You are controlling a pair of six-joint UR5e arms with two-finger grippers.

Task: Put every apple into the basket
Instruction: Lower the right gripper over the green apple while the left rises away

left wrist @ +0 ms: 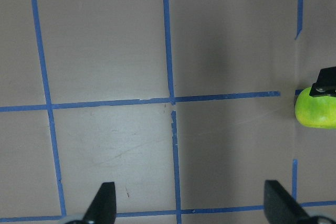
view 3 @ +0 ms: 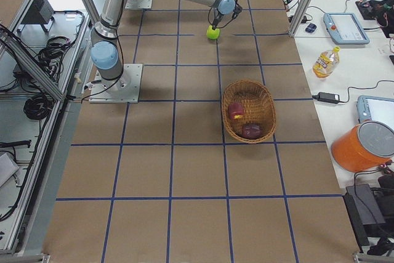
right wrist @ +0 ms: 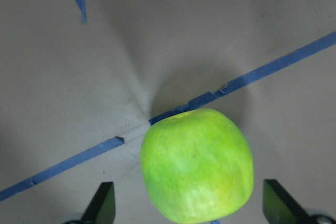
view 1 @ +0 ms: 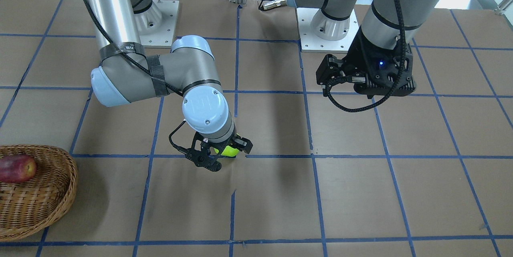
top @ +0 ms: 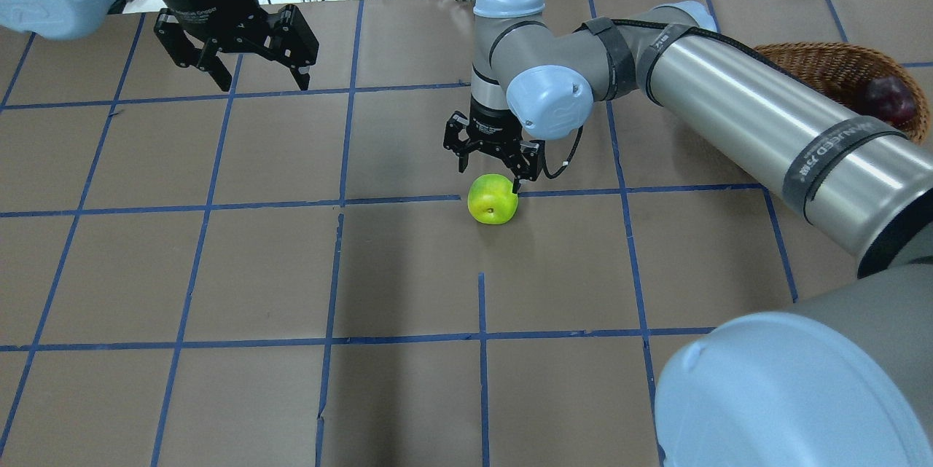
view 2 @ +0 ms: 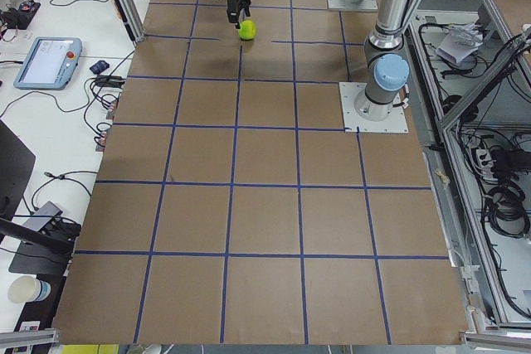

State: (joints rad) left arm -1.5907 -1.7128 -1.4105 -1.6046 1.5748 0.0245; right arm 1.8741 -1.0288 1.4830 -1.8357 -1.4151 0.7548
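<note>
The bright green apple (top: 493,199) sits on the brown table near the middle, on a blue tape line. My right gripper (top: 492,170) is open just over it, with a finger on either side and not touching; in the right wrist view the apple (right wrist: 197,163) lies between the open fingers (right wrist: 102,205). The wicker basket (view 3: 269,100) holds the red apple (view 3: 236,110) and the maroon apple (view 3: 251,130); the red one also shows in the front view (view 1: 17,168). My left gripper (top: 248,63) is open and empty, raised above the table far from the apple.
The two arm bases (view 1: 160,24) (view 1: 326,28) stand on plates at the robot's table edge. A bench beyond the far edge holds a bottle (view 3: 324,61), an orange bucket (view 3: 363,146), tablets and cables. The table is brown paper with a blue tape grid.
</note>
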